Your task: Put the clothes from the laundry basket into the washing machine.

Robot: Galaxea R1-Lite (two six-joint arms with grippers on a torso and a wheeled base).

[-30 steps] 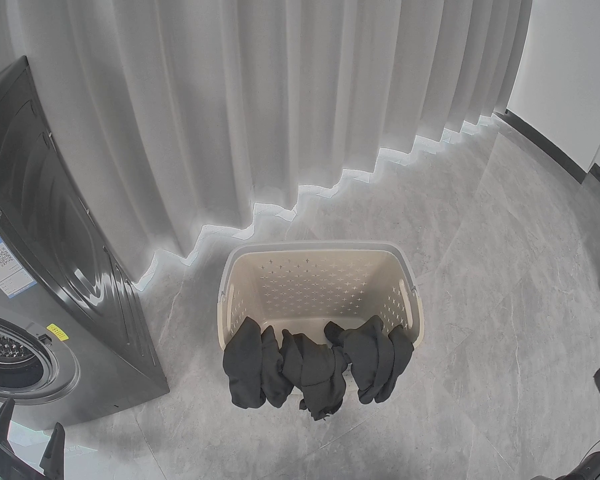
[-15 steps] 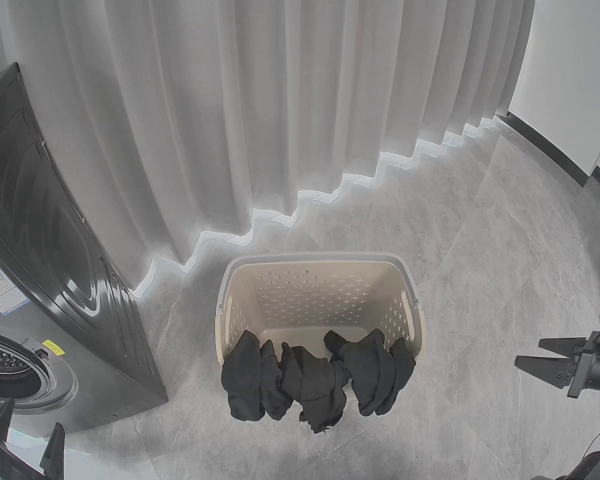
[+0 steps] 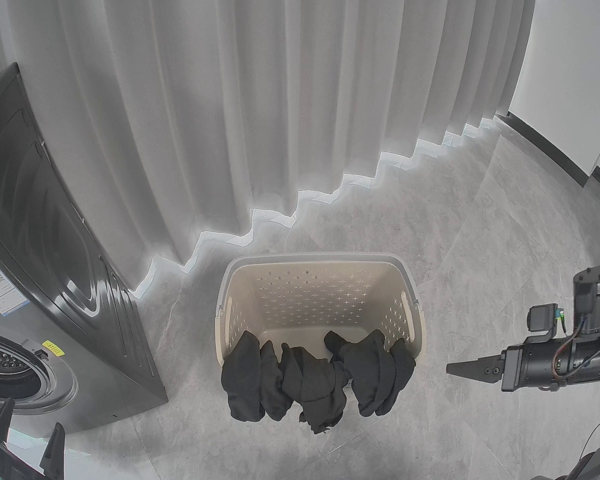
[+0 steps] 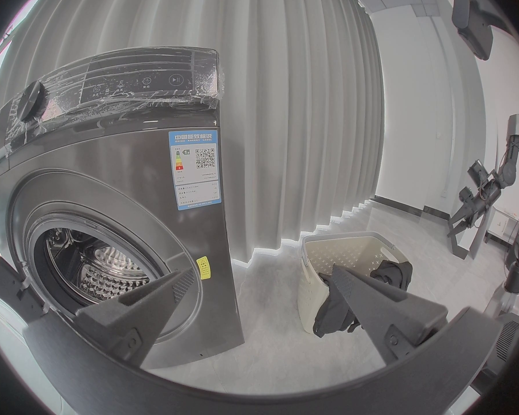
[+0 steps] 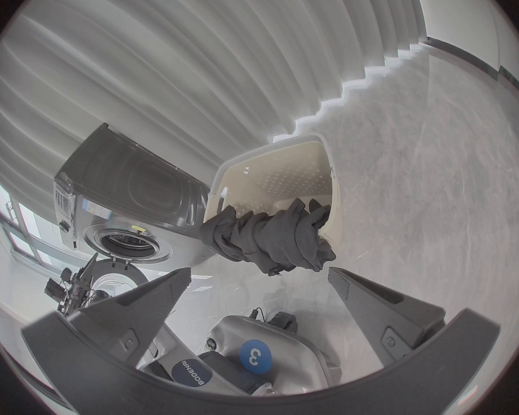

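A cream laundry basket [image 3: 320, 281] stands on the floor in front of me. Dark clothes [image 3: 313, 376] hang over its near rim, also seen in the right wrist view as dark clothes [image 5: 271, 237]. The grey washing machine [image 3: 47, 268] stands to the left, its drum [image 4: 92, 266] showing through the open front. My right gripper [image 3: 459, 369] hovers to the right of the basket, pointing at it, open and holding nothing. My left gripper [image 3: 33, 418] stays low in front of the machine, open and holding nothing.
White curtains [image 3: 280, 101] hang behind the basket and the machine. Bare grey floor tiles [image 3: 487, 221] stretch to the right up to a white wall [image 3: 573, 68] with a dark skirting. The machine's round door [image 5: 114, 279] stands swung open.
The head camera tilted slightly at first. My right arm came down into view from the right and moved left toward the basket, its gripper turning edge-on. The left gripper and the clothes stayed put.
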